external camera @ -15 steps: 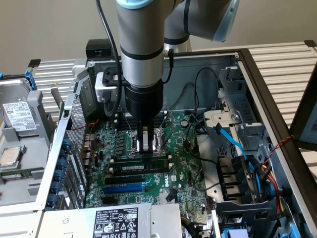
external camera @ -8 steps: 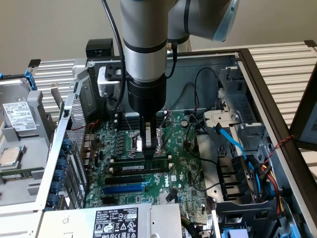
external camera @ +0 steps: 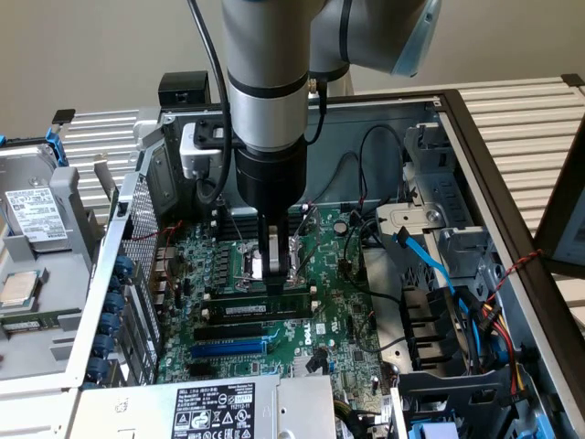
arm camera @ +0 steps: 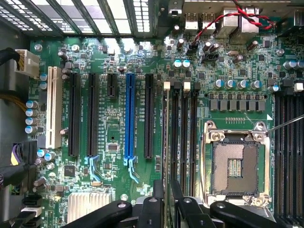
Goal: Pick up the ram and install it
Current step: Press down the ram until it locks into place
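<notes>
Nearest the wrist lens: end effector (arm camera: 165,208), black fingers (arm camera: 151,209) drawn close, clenched on the ram (arm camera: 165,142). Seen edge-on there as a thin dark line running straight out from between the fingers, along the board. Long axis parallel to the black memory slots (arm camera: 185,142) and to the blue expansion slot (arm camera: 128,118). Directly beneath the end effector, no sideways offset to close. Gripped near mid-length, judging from the exterior view, with the stick's ends reaching out to either side of the fingers. Placed at the memory slot farthest from the CPU socket (arm camera: 235,164), beside a black expansion slot (arm camera: 148,118). Cannot tell whether the bottom edge sits in that slot or just above it. White end latch (arm camera: 166,86) of the slot visible beyond the stick's far end. Appearance in the exterior view: narrow green stick standing on its long edge, white label strip mid-face, darker toward the ends. Arm (external camera: 265,91) vertical above the motherboard (external camera: 347,320) inside the open case (external camera: 484,165).
</notes>
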Robot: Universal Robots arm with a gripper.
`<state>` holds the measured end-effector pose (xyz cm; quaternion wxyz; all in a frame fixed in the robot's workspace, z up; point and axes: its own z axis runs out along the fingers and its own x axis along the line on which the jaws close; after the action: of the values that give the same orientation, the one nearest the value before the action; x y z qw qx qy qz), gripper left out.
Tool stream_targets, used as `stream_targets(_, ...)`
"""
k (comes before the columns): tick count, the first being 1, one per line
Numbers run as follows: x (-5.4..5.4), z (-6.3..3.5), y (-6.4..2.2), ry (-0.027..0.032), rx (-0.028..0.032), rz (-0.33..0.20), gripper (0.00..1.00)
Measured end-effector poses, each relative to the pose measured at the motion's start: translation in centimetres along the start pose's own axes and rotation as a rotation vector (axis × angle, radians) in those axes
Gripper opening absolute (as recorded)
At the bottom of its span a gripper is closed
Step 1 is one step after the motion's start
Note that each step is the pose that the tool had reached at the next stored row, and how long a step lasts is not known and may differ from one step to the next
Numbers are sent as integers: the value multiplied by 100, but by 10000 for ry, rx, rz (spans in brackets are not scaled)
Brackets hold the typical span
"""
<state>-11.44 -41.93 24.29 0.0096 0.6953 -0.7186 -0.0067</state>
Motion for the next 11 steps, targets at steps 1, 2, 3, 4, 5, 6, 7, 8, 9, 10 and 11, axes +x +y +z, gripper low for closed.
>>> stream_targets(1, 0, 0, 0, 0, 0, 0, 20)
stream_targets(2, 0, 0, 0, -1, 0, 0, 20)
stream_targets(3, 0, 0, 0, 0, 0, 0, 20)
stream_targets(4, 0, 0, 0, 0, 0, 0, 18)
stream_targets(5, 0, 0, 0, 0, 0, 0, 18)
stream_targets(6, 0, 0, 0, 0, 0, 0, 12)
stream_targets(7, 0, 0, 0, 0, 0, 0, 10)
stream_targets(8, 0, 0, 0, 0, 0, 0, 10)
stream_targets(9, 0, 0, 0, 0, 0, 0, 10)
stream_targets(10, 0, 0, 0, 1, 0, 0, 10)
stream_targets(11, 0, 0, 0, 0, 0, 0, 10)
